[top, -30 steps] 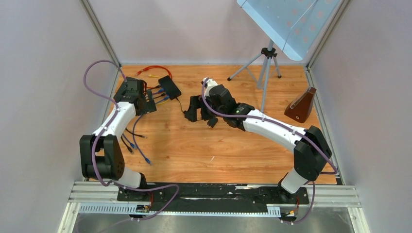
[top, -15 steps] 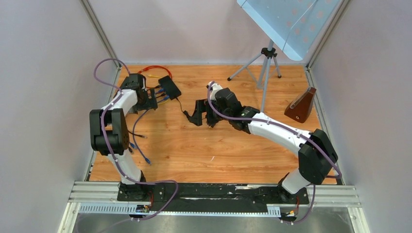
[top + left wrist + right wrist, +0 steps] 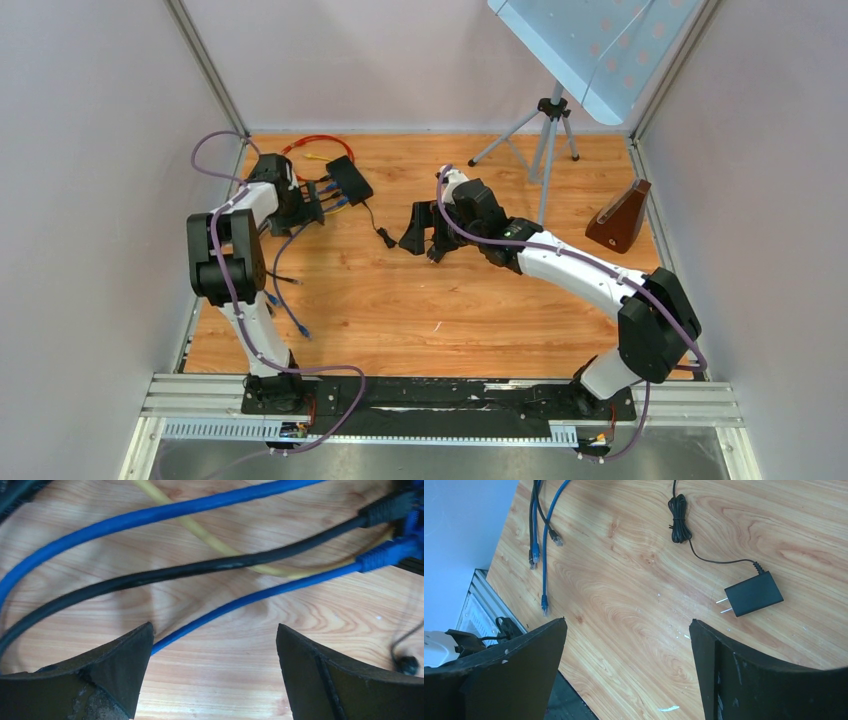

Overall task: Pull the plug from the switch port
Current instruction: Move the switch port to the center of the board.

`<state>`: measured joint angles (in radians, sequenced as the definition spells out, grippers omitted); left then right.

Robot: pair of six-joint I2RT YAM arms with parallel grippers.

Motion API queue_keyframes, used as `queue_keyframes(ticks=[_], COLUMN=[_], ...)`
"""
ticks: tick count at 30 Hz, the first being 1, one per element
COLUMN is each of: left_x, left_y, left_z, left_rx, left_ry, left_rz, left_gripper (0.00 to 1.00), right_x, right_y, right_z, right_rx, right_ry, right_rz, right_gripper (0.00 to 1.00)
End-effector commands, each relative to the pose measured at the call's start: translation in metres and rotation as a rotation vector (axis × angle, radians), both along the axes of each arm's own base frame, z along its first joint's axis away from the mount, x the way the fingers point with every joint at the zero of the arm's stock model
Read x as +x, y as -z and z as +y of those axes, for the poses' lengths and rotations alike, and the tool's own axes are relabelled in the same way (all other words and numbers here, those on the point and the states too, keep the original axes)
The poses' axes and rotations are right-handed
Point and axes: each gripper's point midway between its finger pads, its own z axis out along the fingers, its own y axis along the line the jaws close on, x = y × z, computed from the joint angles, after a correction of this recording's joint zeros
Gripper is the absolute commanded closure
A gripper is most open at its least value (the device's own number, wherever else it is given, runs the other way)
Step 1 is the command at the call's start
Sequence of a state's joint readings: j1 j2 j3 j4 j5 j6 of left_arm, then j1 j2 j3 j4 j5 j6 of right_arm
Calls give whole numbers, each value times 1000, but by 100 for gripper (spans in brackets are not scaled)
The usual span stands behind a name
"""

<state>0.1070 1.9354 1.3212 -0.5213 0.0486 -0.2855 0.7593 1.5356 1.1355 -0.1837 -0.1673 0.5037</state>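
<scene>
The black switch (image 3: 351, 179) lies at the back left of the wooden floor, with several blue and black cables plugged into its near-left side. My left gripper (image 3: 309, 207) is open and low over these cables, just left of the switch. In the left wrist view its jaws (image 3: 215, 630) stand wide apart and empty; a blue cable runs between them to a blue plug (image 3: 384, 554) at the switch edge, with a black plug (image 3: 389, 507) above it. My right gripper (image 3: 424, 236) is open and empty, hovering mid-floor (image 3: 628, 622).
A black power adapter (image 3: 385, 238) (image 3: 753, 593) lies on the floor beneath my right gripper. Loose cable ends (image 3: 544, 540) trail toward the front left. A red and a yellow cable (image 3: 318, 145) loop behind the switch. A tripod (image 3: 545, 130) and a brown wedge (image 3: 619, 218) stand at the back right.
My left gripper has moved down beside the switch. My right gripper has drifted right, toward the power adapter. Both stay open.
</scene>
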Motion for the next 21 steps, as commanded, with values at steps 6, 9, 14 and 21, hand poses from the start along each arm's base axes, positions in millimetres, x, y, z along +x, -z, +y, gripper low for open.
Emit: queue_keyframes(ticks=[6, 9, 14, 21], left_x=[-31, -47, -70, -66], left_y=[-8, -10, -11, -64], left_z=[-77, -102, -136, -98], left_rx=[-350, -365, -360, -101], left_ry=[120, 199, 306, 247], left_rz=[-105, -82, -50, -171], left_gripper=[8, 8, 8, 0], right_x=[13, 18, 21, 23], right_y=[11, 19, 28, 32], right_z=[-4, -8, -10, -11], right_rx=[-24, -43, -67, -75], right_ry=[30, 44, 55, 61], right_rz=[11, 29, 50, 56], right_gripper=[7, 7, 7, 6])
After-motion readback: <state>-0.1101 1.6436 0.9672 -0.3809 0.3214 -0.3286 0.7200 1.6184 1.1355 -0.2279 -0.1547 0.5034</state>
